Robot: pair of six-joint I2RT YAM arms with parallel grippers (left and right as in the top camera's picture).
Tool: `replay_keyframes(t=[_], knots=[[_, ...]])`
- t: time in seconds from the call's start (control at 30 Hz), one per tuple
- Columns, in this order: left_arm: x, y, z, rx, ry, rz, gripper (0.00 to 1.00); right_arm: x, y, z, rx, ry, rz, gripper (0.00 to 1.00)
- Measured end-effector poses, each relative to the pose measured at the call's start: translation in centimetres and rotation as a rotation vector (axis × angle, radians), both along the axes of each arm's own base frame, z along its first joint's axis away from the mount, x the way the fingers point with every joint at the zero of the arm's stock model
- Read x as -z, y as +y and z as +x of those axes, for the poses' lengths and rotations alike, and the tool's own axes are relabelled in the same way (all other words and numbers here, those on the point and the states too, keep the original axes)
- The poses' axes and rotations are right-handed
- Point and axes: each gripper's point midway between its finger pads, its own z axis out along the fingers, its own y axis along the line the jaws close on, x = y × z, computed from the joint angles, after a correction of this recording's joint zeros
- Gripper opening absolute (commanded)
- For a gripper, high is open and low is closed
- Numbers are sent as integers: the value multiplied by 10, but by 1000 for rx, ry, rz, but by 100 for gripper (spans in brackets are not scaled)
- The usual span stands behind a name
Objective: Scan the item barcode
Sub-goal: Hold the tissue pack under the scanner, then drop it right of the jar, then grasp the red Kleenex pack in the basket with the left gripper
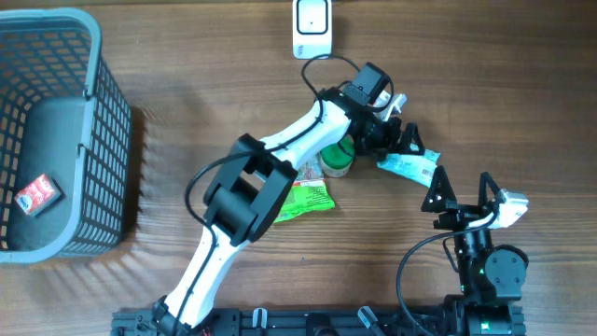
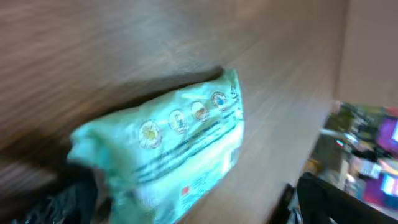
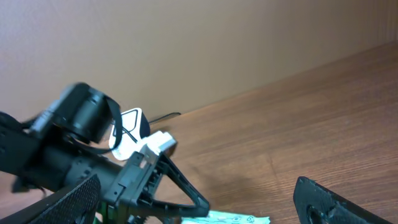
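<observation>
**Teal packet on the table, both grippers open**

Your left gripper (image 1: 401,140) stands with its jaws spread wide and grips nothing. The teal packet (image 1: 408,166) lies flat on the wooden table (image 1: 187,112) just beneath it. From the left wrist you see the packet between the two dark fingers. One finger sits close by its crumpled end and the other stands well apart. The packet is soft, glossy film, pillow-shaped, with a pinched seam at the end, a row of small round pictures and fine dark printed lines. That view is blurred, so you cannot pick out a barcode.

Your right gripper (image 1: 461,191) is also spread open and empty. It is near the packet's lower right, with its black angular fingers apart from the packet.

The white scanner (image 1: 312,28), a smooth rounded block with a thin black cable, sits at the far edge of the table, well apart from the packet.

Beside the packet, partly under the white left arm, is a round green jar (image 1: 337,161). Just below it lies a flat, shiny green pouch (image 1: 303,199). At the far left stands a grey plastic basket (image 1: 56,19) with gridded walls, and a small red pack (image 1: 38,195) lies on its floor.
</observation>
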Motion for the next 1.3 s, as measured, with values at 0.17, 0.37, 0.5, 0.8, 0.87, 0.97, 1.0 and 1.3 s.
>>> replay_keyframes(t=[0.17, 0.37, 0.5, 0.8, 0.87, 0.97, 1.0, 1.3], knots=[[-49, 15, 27, -100, -185, 61, 100, 0, 0, 0, 0, 0, 0, 100], [-152, 42, 23, -173, -338, 50, 100, 0, 0, 0, 0, 0, 0, 100], [-191, 107, 20, -323, -467, 264, 100, 0, 0, 0, 0, 0, 0, 100], [-384, 392, -18, -1077, -795, 392, 100, 0, 0, 0, 0, 0, 0, 100], [-379, 464, -36, -1326, -700, 484, 100, 0, 0, 0, 0, 0, 0, 99], [-347, 560, -74, -1753, -418, 611, 100, 0, 0, 0, -1, 0, 0, 100], [-338, 576, -81, -1833, -345, 626, 100, 0, 0, 0, -2, 0, 0, 100], [-207, 680, -97, -2175, 371, 858, 66, 0, 0, 0, -1, 0, 0, 100]])
